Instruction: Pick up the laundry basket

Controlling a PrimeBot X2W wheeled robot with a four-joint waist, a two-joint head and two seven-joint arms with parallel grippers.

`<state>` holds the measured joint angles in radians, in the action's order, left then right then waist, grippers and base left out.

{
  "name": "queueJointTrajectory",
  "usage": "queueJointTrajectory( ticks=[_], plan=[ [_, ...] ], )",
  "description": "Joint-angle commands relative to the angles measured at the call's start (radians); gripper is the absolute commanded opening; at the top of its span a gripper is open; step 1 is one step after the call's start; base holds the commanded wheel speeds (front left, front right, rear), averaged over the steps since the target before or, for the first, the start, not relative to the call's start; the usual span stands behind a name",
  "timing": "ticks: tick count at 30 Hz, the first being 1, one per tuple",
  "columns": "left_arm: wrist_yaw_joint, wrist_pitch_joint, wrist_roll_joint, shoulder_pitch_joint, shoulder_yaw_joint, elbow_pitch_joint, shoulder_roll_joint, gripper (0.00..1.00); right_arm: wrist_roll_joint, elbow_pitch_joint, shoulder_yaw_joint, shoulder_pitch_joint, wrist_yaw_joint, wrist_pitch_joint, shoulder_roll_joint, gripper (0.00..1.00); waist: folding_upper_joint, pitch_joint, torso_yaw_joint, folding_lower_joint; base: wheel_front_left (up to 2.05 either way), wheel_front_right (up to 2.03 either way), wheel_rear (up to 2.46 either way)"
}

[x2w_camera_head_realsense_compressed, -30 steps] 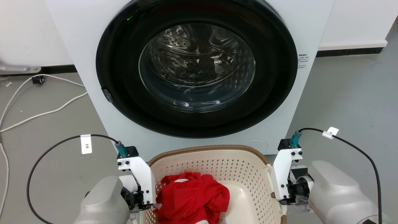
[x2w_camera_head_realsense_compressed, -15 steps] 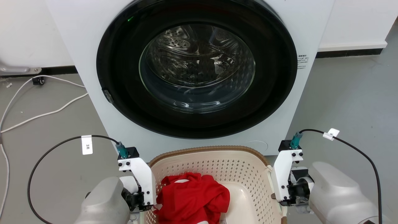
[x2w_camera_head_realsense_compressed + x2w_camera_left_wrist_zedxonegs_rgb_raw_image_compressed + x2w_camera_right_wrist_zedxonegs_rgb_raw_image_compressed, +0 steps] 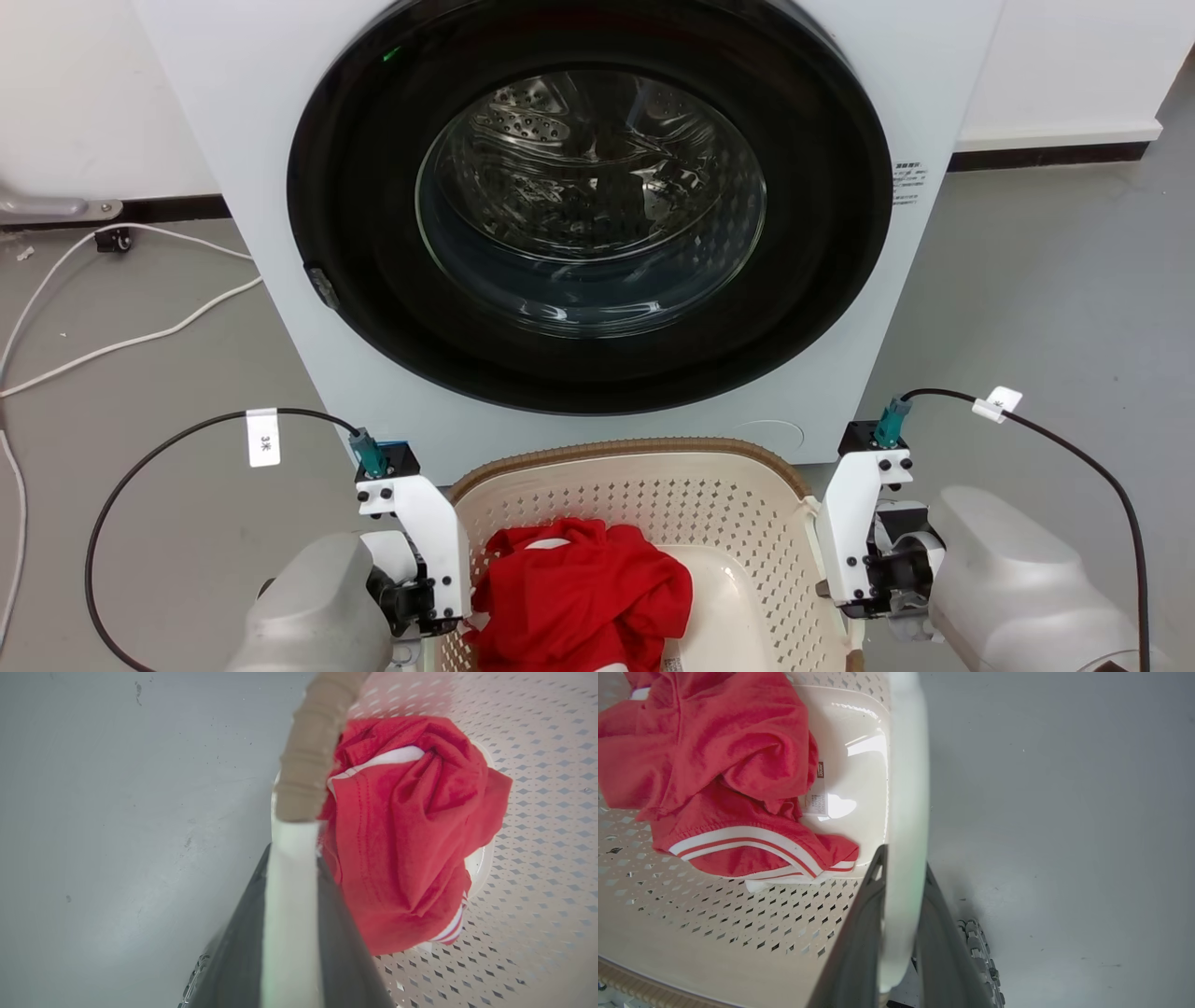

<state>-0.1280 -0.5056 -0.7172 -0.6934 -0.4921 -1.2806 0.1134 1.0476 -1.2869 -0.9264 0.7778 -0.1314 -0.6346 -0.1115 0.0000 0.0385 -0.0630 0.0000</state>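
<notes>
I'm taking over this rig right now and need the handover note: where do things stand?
The left gripper is shut on the left handle; the right gripper is shut on the right handle. The laundry basket is just in front of the washing machine, with a red garment inside. Done: both handles gripped. Left: lift evenly; I cannot tell whether it is off the floor yet.

Washing machine (image 3: pixel 590 201), red garment (image 3: pixel 579 597), white cable (image 3: pixel 140 341), grey floor (image 3: pixel 1046 280)

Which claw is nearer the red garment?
Left. The left claw clamps the laundry basket by the handle beside the red garment; the right claw clamps the far handle, across bare floor.
</notes>
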Motion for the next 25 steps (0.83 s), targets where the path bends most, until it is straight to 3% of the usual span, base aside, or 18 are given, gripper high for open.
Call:
queueJointTrajectory(
  ticks=[1, 25],
  plan=[
    [-0.004, 0.004, 0.001, 0.01, -0.005, -0.002, 0.006, 0.0, -0.006, -0.004, 0.002, -0.002, 0.001, 0.005, -0.011, 0.0, 0.0, 0.0, 0.0, 0.0, 0.0, 0.0, 0.0],
    [-0.004, 0.01, -0.034, 0.005, -0.042, -0.004, 0.001, 0.0, -0.03, -0.003, 0.022, -0.006, 0.001, 0.003, -0.005, 0.0, 0.0, 0.0, 0.002, 0.0, 0.0, 0.0, 0.0]
  ],
)
